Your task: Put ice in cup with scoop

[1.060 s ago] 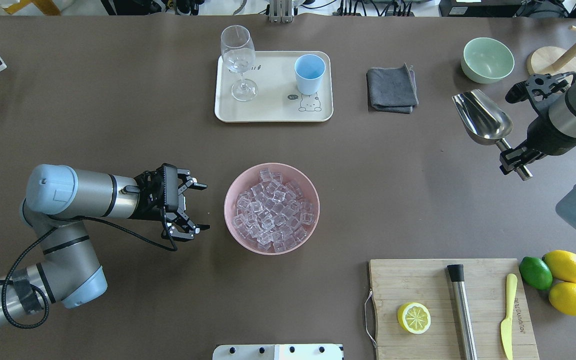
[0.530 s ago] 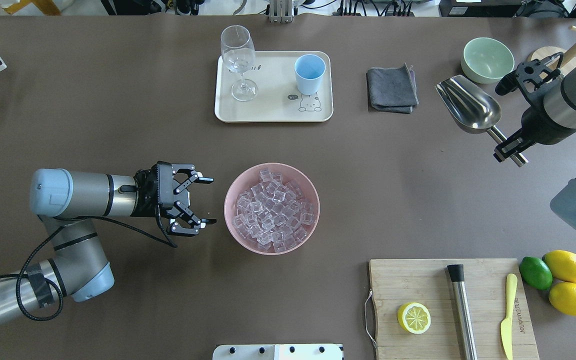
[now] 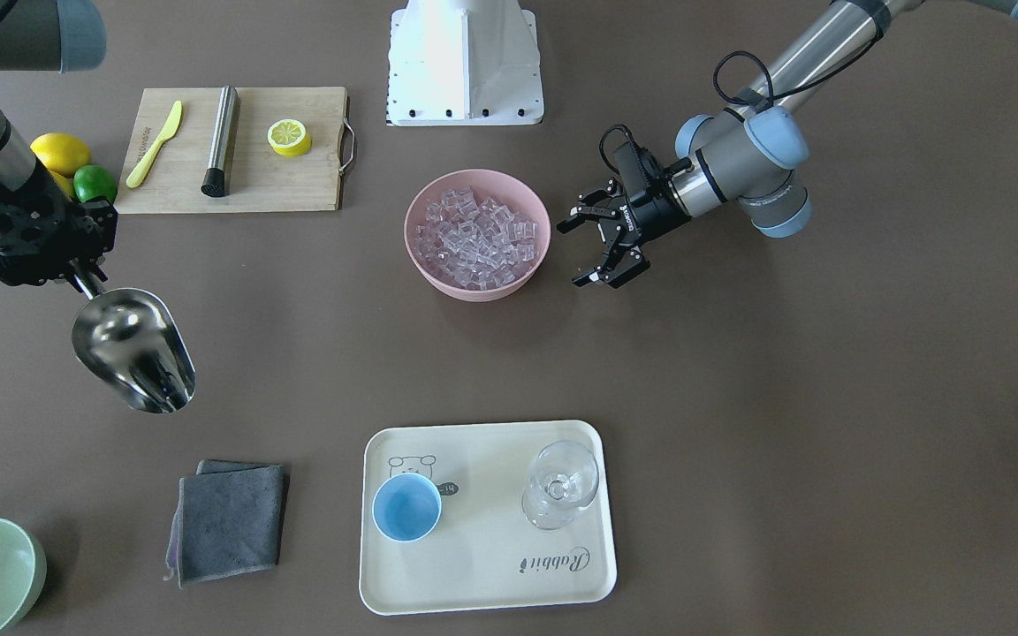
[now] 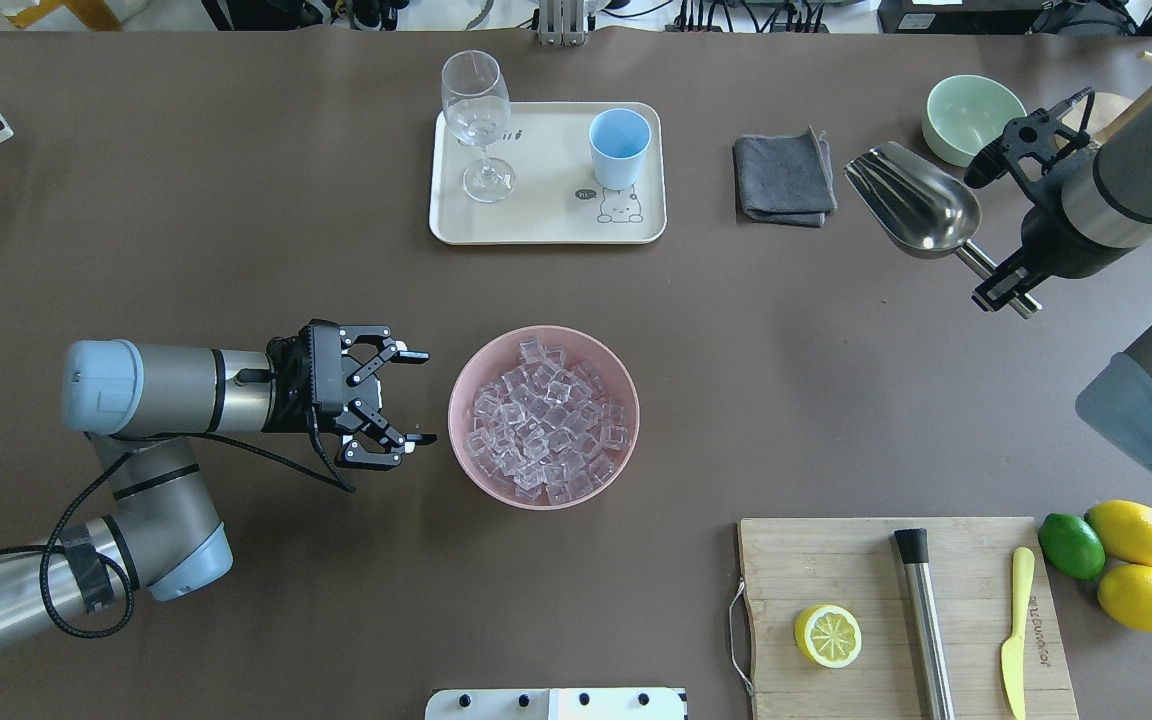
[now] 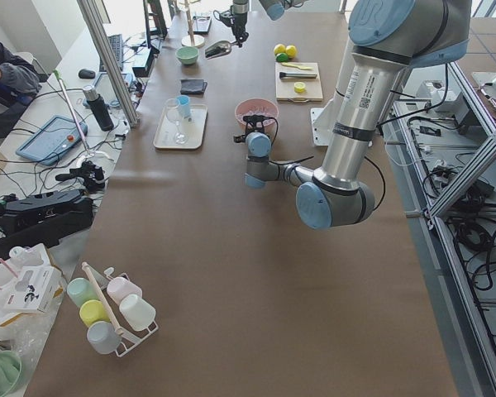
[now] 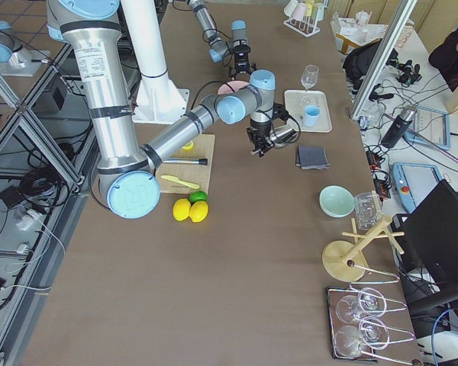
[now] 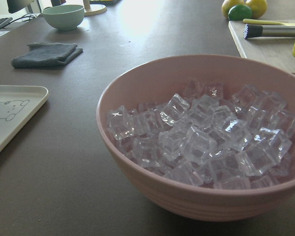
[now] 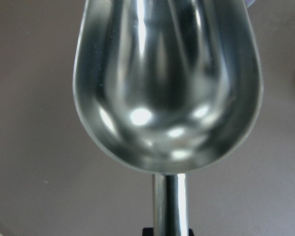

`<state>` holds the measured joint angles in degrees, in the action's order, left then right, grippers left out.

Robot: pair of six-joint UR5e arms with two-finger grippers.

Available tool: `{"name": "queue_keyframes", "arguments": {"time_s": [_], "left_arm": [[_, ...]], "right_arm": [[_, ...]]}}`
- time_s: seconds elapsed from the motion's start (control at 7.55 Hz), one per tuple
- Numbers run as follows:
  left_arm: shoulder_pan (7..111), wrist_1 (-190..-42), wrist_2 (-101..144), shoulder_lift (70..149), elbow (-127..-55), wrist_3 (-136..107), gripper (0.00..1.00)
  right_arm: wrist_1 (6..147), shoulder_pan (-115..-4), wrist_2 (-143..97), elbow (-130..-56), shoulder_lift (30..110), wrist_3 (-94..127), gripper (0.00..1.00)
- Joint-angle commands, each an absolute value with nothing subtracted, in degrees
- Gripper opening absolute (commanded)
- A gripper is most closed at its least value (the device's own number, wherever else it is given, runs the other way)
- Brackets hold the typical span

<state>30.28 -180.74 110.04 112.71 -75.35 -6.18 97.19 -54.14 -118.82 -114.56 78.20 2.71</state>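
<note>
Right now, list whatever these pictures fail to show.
- Right wrist view: the bottom edge cuts off the handle of the shiny steel scoop and the grip of the right pincer on it.
- Left wrist view: the light-blue round cup is only a sliver at the left edge, its inside unseen there.
- Every view: the clear ice cubes bury the bottom of the pink round bowl.

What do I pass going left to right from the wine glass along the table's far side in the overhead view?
Wine glass, cup, grey cloth, scoop. The green bowl overlaps the scoop, so it is left out.
</note>
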Motion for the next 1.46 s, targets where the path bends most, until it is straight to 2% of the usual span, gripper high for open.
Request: {"name": "queue_keyframes", "arguments": {"time_s": [0.0,0.13,0.79,0.93,1.32], "left_arm": [[27.2,-181.6,105.3,114.1,-73.6,-7.4,0.98],[27.1,-181.5,105.3,114.5,-73.5,-7.5,0.98],[26.1,-181.1,106.0,115.5,-71.8,-8.2,0.98],[26.0,-181.1,106.9,115.5,-71.8,-8.2,0.98],[25.9,-181.1,108.5,116.0,-71.8,-8.2,0.98]], "right_arm": [[110.8,-52.4,-118.6,-123.4,77.2,-10.8,0.00],[115.7,-52.0,-118.1,-125.6,75.8,-14.8,0.00],[134.4,-47.7,-110.4,-122.9,62.5,-31.7,0.00],[137.2,-47.4,-108.7,-119.5,57.7,-38.9,0.00],[140.7,-42.3,-105.0,-110.5,46.1,-40.4,0.00]]}}
